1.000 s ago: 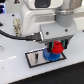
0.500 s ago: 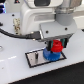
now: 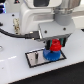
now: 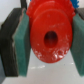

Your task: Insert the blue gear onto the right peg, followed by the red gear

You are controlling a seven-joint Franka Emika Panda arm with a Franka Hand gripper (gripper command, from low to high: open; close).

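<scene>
In the exterior view the blue gear [image 3: 50, 55] lies flat on the white plate with black border [image 3: 36, 58], at the plate's end toward the exterior view's right; the peg under it is hidden. The red gear [image 3: 55, 46] hangs just above the blue gear, gripped between my gripper's [image 3: 54, 44] fingers. In the wrist view the red gear [image 4: 49, 36] fills the picture, its centre hole dark, with a teal pad [image 4: 22, 44] pressed on its side. A second thin peg [image 3: 38, 56] stands bare on the plate.
The plate rests on a white table [image 3: 15, 70]. Black cables [image 3: 12, 34] run along the arm toward the exterior view's left. A light background lies behind the arm.
The gripper with the red gear has stayed almost still over the blue gear; it has risen very slightly.
</scene>
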